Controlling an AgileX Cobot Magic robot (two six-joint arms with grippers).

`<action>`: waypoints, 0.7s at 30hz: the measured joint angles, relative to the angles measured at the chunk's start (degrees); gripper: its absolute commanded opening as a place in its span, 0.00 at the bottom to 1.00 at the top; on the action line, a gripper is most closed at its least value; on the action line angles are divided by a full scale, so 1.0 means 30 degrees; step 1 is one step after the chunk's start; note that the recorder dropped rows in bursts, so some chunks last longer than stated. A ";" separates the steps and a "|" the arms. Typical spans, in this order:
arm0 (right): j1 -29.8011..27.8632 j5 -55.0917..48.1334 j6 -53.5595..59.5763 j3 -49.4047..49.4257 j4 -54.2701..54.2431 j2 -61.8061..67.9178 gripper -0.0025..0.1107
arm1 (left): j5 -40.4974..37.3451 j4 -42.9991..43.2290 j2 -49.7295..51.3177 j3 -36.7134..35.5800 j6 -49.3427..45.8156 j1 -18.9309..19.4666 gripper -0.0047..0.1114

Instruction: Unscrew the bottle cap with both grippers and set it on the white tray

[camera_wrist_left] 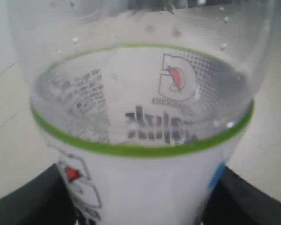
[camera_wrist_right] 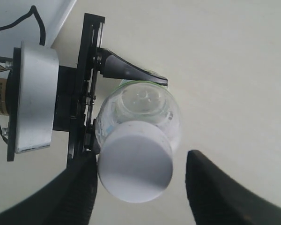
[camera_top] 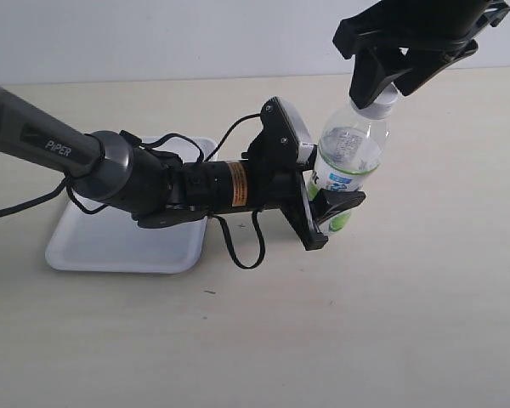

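The clear bottle [camera_top: 350,157] is held upright and slightly tilted above the table, with its white, green-edged label filling the left wrist view [camera_wrist_left: 145,183]. My left gripper [camera_top: 336,208] is shut on the bottle's labelled lower body, with black fingers [camera_wrist_left: 33,201] on both sides. The white bottle cap [camera_top: 384,100] sits on the bottle's neck. My right gripper [camera_top: 382,81] hangs over it from above, open. In the right wrist view the cap [camera_wrist_right: 135,166] lies between the fingers: one finger [camera_wrist_right: 79,187] is right beside it, and the other stands apart with a clear gap. The white tray [camera_top: 110,242] lies under the left arm.
The left arm, marked "PiPER", reaches across the tray with a loose black cable [camera_top: 242,255] hanging below its wrist. Bare beige table surrounds the bottle. A pale wall runs along the back.
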State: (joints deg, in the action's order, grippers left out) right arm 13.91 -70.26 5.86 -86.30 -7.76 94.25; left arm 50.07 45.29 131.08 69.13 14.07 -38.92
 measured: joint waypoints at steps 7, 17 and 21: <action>0.0000 0.0000 0.0000 0.0000 0.0000 0.0000 0.50 | 0.0000 0.0000 0.0000 0.0000 0.0000 0.0000 0.04; 0.0000 0.0000 0.0000 0.0000 -0.0214 0.0388 0.50 | 0.0000 0.0000 0.0000 0.0000 0.0000 0.0000 0.04; 0.0000 0.0000 0.0000 0.0000 -0.0302 0.0582 0.50 | 0.0000 0.0000 0.0000 0.0000 0.0000 0.0000 0.04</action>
State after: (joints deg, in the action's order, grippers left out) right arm 13.91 -70.26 5.86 -86.30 -8.67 95.99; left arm 50.07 45.29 131.08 69.13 14.07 -38.92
